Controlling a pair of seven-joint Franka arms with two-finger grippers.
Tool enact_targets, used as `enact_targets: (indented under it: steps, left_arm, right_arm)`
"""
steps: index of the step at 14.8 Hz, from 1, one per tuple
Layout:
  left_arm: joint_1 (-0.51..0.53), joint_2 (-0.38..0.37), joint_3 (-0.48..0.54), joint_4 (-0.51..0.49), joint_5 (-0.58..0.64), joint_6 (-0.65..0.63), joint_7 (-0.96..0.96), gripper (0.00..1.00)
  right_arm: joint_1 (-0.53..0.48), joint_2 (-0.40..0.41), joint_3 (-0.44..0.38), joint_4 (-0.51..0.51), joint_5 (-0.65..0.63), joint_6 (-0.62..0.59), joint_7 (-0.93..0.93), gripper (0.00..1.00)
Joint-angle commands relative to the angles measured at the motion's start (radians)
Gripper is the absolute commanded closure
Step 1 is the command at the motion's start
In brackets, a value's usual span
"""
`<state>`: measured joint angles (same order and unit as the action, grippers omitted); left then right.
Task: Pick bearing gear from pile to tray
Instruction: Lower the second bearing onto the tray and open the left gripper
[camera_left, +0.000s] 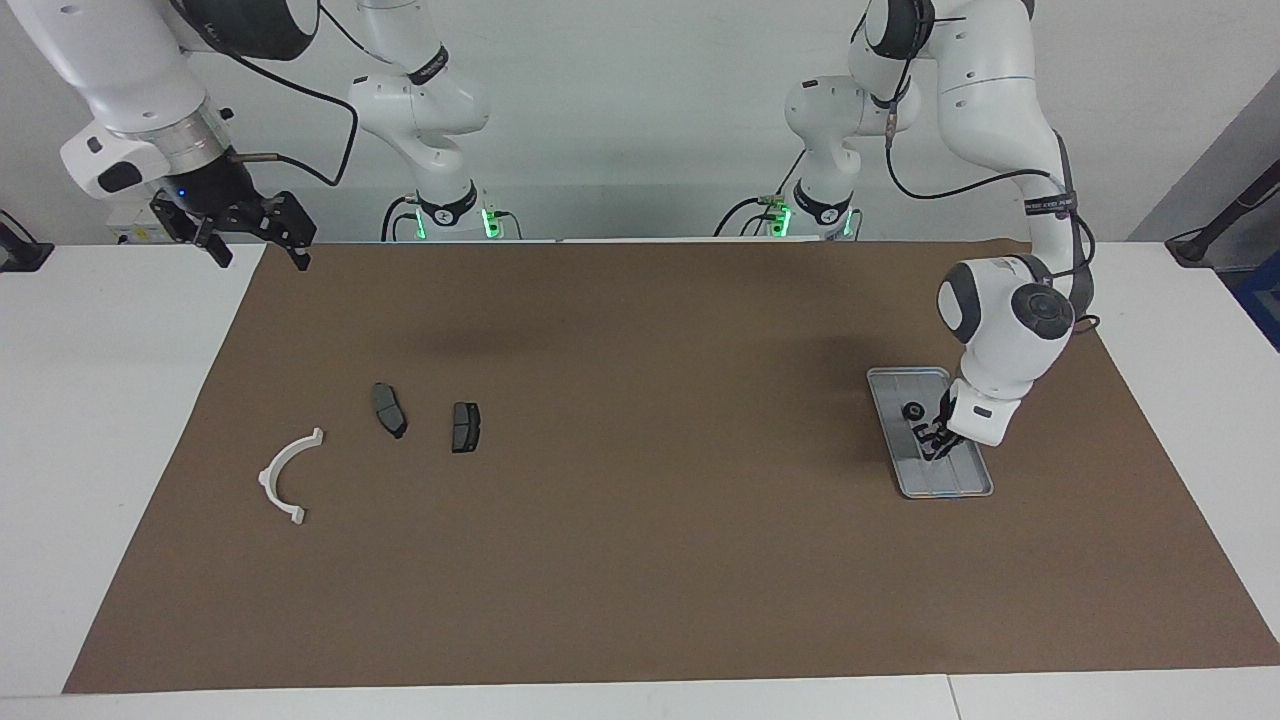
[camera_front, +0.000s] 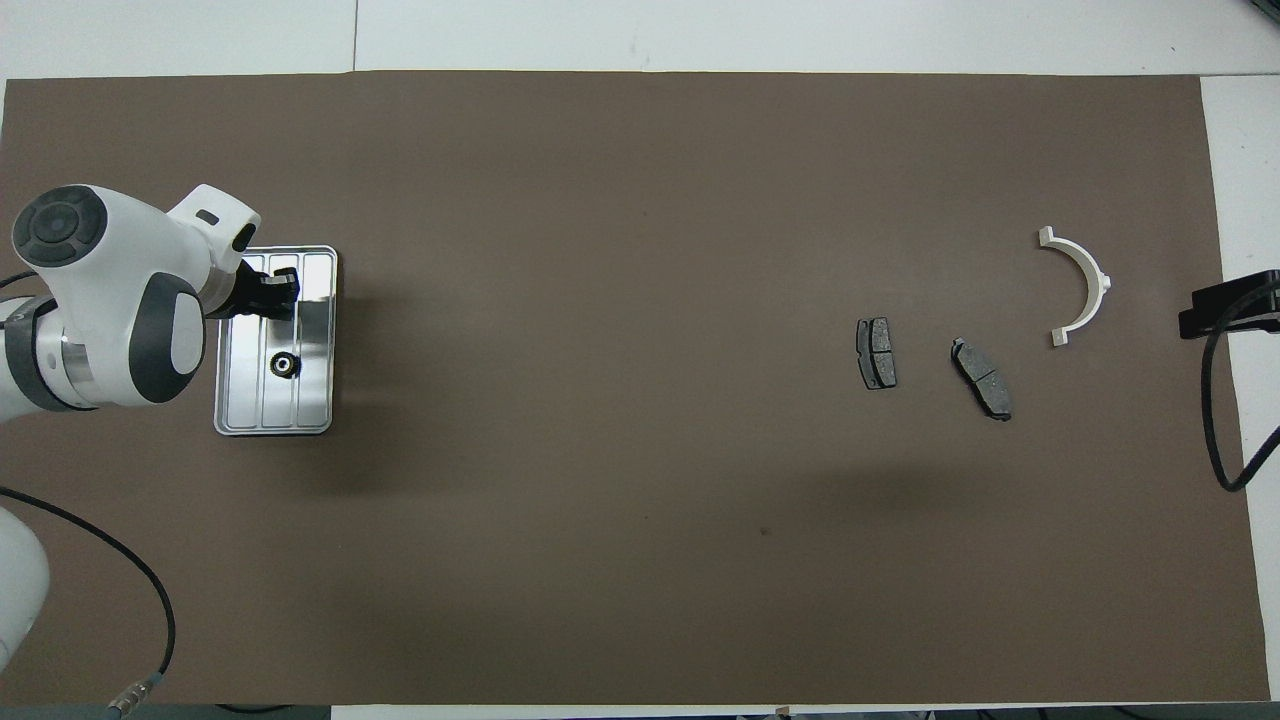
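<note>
Where the facing view shows the tray (camera_left: 928, 482) near the worktop's left-arm edge, the bearing gear (camera_left: 912, 410) lies in it beside the left end effector (camera_left: 932, 445), whose fingertips cannot be read; the right end effector (camera_left: 255, 245) hangs open over the mat's corner. Overhead, the right end effector (camera_front: 1230, 305) is cut off; the pile (camera_front: 935, 365) lies uncovered.

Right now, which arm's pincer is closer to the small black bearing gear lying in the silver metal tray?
Left. The left pincer hangs over the ribbed silver metal tray, right beside the small black bearing gear. The right pincer is raised above the table edge at the right arm's end.
</note>
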<state>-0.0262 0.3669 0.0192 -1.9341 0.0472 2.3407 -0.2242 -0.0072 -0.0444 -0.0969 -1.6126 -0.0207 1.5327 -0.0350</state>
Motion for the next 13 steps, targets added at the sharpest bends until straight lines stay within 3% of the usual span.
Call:
enact_targets:
  steps: [1, 4, 9, 13]
  left_arm:
    - [0.014, -0.017, -0.005, -0.008, 0.016, -0.024, 0.013, 0.00]
    - [0.015, -0.060, -0.005, 0.070, 0.017, -0.182, 0.014, 0.00]
    - [0.015, -0.256, -0.004, 0.107, 0.017, -0.427, 0.016, 0.00]
    - [0.014, -0.273, -0.008, 0.275, 0.008, -0.668, 0.036, 0.00]
  right_arm:
    - [-0.019, -0.028, 0.019, -0.035, 0.011, 0.021, 0.010, 0.02]
    - [-0.017, -0.029, 0.019, -0.035, 0.011, 0.020, 0.012, 0.02]
    - [-0.017, -0.029, 0.023, -0.035, 0.011, 0.023, 0.013, 0.02]
    - [-0.017, -0.029, 0.025, -0.035, 0.011, 0.023, 0.014, 0.02]
